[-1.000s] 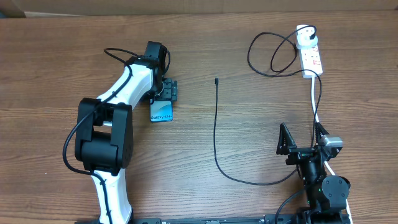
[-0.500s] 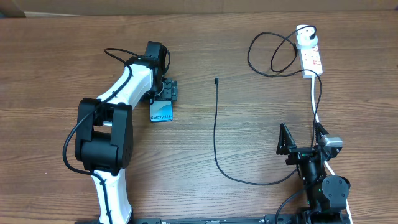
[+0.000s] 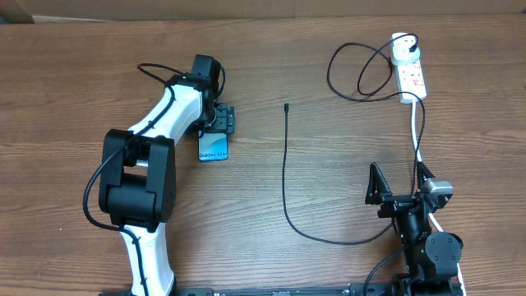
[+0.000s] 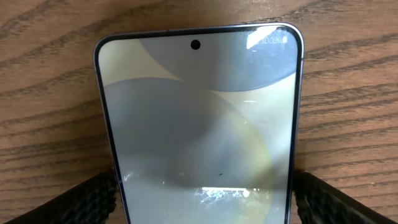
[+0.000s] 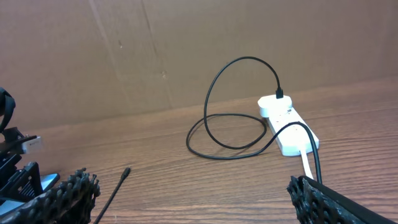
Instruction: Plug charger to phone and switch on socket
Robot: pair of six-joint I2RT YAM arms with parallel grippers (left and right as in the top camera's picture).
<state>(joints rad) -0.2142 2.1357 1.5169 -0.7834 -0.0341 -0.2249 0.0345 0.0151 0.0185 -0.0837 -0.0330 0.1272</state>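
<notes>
The phone (image 3: 214, 148) lies flat on the wooden table, screen up, and fills the left wrist view (image 4: 199, 112). My left gripper (image 3: 217, 127) is down over its far half, the black pads (image 4: 93, 199) pressed against its two long edges. The charger is a thin black cable (image 3: 284, 181) with its connector tip (image 3: 286, 107) loose on the table mid-scene, also seen as a tip (image 5: 126, 170). Its white plug adapter (image 3: 402, 51) sits in the socket (image 3: 412, 78) at the far right. My right gripper (image 3: 400, 185) stands open near the front right, nothing between its fingers (image 5: 62, 193).
The socket's white cord (image 3: 415, 131) runs down towards the right arm, beside the black cable. The cable loops (image 3: 362, 70) left of the socket. A cardboard wall (image 5: 124, 50) stands behind the table.
</notes>
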